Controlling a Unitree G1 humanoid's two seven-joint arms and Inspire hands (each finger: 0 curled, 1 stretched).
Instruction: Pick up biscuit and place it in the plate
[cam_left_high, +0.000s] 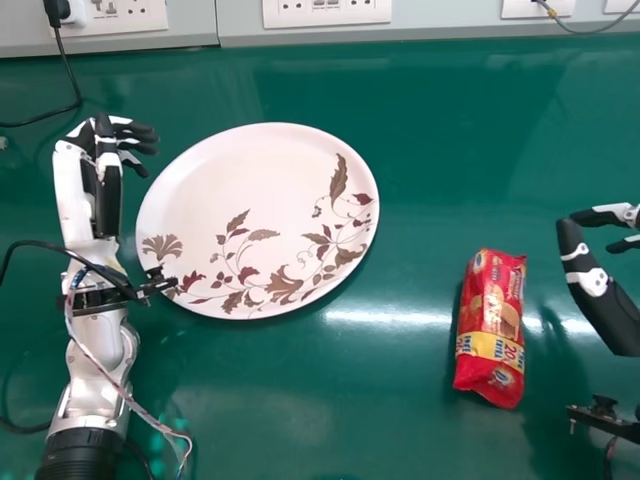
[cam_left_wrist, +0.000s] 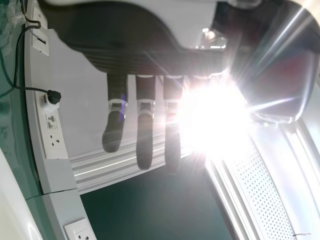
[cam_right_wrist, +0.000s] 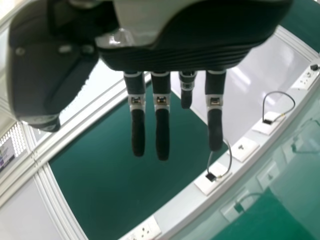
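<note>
Red biscuit packet (cam_left_high: 490, 325) lies on the green bench (cam_left_high: 420, 430) in the head view, between the plate (cam_left_high: 255, 185) and the right robot hand (cam_left_high: 592, 283), nearer the hand, touching neither. The left robot hand (cam_left_high: 107, 185) is just left of the plate. Left wrist view: its fingers (cam_left_wrist: 144, 140) extend loosely. Right wrist view: fingers (cam_right_wrist: 162, 135) straight, thumb (cam_right_wrist: 47, 75) apart.

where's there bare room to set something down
The green table is bare between the plate and biscuit packet, and from the packet back toward the wall sockets. It's crowded at left, where the left hand sits near the plate; the right hand hems the packet's right.
</note>
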